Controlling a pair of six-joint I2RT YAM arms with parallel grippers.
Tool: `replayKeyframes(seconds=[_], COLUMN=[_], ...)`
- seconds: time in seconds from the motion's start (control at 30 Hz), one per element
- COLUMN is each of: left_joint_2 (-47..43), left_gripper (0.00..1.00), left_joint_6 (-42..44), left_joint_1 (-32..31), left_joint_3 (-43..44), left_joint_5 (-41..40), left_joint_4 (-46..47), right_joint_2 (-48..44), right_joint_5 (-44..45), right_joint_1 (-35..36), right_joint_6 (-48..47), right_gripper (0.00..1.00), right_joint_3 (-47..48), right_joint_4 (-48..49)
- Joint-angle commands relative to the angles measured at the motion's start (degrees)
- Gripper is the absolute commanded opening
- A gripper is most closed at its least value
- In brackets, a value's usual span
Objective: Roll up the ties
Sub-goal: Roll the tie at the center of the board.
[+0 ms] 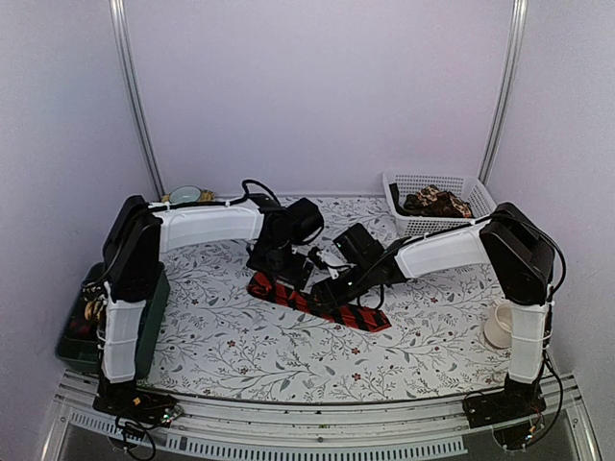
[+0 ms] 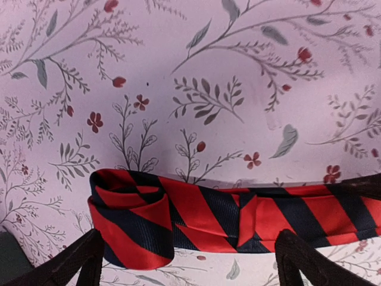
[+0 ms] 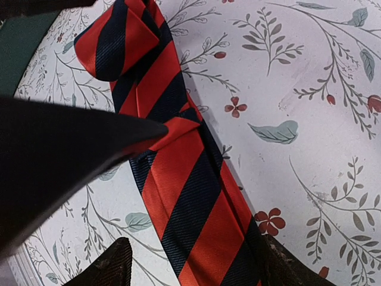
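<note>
Spreading across the lower half of the overhead view, the flowered table has both arms reaching in toward the centre of the frame. A white basket sits at the upper right with brown-patterned ties heaped inside, and from this view I cannot say whether those are rolled.

The red-and-black striped tie lies flat at the centre, running diagonally from mid-frame down to the right, partly under the two grippers. Its rolled end shows in the lower left of the left wrist view as only a loose turn or two, with the rest of the strip trailing off flat to the right. So the roll is barely begun, and most of this tie's length is left to wind.

The left gripper is released; its fingers stand wide apart at the bottom corners, just short of the fabric and holding nothing. The right gripper straddles the flat strip at the bottom of its own view, one finger on each side. Whether it is pressing or pinching the cloth I cannot tell.
</note>
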Motion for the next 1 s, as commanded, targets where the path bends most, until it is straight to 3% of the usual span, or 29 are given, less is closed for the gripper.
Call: replayKeyframes(seconds=[0.0, 0.2, 0.37, 0.47, 0.73, 0.97], left_joint_2=[-8.19, -20.03, -30.40, -34.07, -31.65, -24.37], left_gripper=[1.00, 1.00, 1.00, 1.00, 1.00, 0.99], left_joint_6=[4.25, 9.43, 4.54, 1.95, 0.89, 0.80], left_joint_1=[1.83, 7.37, 18.22, 22.83, 29.19, 32.84], left_joint_3=[-0.63, -8.04, -24.65, -34.40, -42.22, -43.65], left_joint_5=[2.98, 7.68, 23.93, 29.68, 39.02, 45.51], left_joint_4=[5.47, 13.06, 27.55, 35.92, 49.07, 53.46], right_joint_2=[-2.52, -3.53, -4.91, -4.92, 3.14, 9.96], right_joint_5=[1.08, 0.65, -1.24, -4.18, -10.87, -12.95], right_joint_1=[0.18, 0.14, 0.02, -0.09, -0.30, -0.22], right_joint_6=[-0.48, -0.54, 0.54, 4.03, 20.74, 34.17], right_gripper=[0.72, 0.69, 0.67, 0.64, 0.63, 0.61], right_joint_3=[-0.66, -0.62, 0.94, 3.06, 12.98, 17.54], right_joint_4=[-0.06, -0.14, -0.07, 0.52, 3.35, 9.09])
